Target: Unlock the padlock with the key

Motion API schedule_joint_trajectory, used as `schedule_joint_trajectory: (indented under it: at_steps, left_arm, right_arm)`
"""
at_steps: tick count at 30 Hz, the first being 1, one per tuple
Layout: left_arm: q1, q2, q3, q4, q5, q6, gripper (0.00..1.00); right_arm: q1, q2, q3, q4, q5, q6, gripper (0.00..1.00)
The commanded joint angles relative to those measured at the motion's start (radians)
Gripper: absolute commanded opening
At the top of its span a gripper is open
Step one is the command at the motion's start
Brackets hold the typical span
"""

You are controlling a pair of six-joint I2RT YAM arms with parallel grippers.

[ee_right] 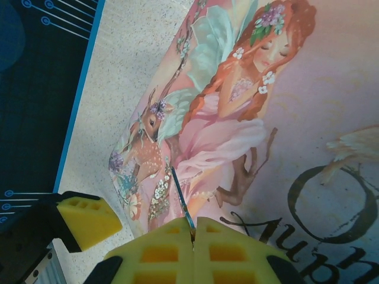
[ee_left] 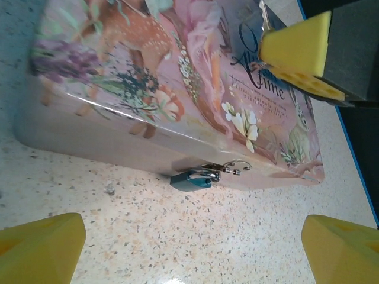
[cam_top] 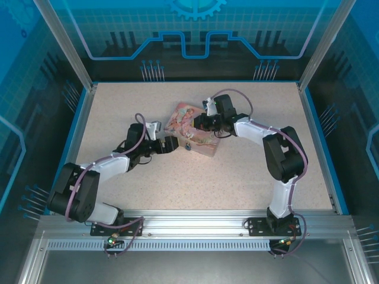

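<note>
Between clamped right jaws, key (ee_right: 182, 201)

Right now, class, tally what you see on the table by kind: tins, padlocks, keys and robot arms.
Tin: 1
Padlock: 1
Key: 1, pinched in the right tool
Robot arms: 2, left arm and right arm
Total: 5

Left gripper (ee_left: 192, 254) gapes wide; right gripper (ee_right: 193, 236) is pinched tight on the key (ee_right: 180, 198); both arms bend inward.
</note>
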Motion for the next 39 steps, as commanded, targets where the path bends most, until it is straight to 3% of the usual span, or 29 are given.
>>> schedule_joint_trajectory:
  at_steps: [1,16,23,39]
  left_arm:
    - [-0.024,0.031,-0.017,0.083,0.020,-0.030,0.95]
    - [-0.095,0.173,0.000,0.266,-0.005,-0.064,0.95]
    - [-0.095,0.197,0.003,0.279,-0.027,-0.065,0.95]
    - [-0.094,0.196,-0.011,0.256,-0.027,-0.053,0.96]
  right_arm:
    - [-0.033,0.017,-0.012,-0.040,0.018,-0.017,0.00]
    - [-0.063,-0.054,-0.033,-0.029,-0.031,-0.052,0.00]
    - [-0.098,-0.005,0.097,-0.101,0.004,-0.118,0.00]
    - [-0.128,0.298,0.509,-0.279,0.070,-0.199,0.00]
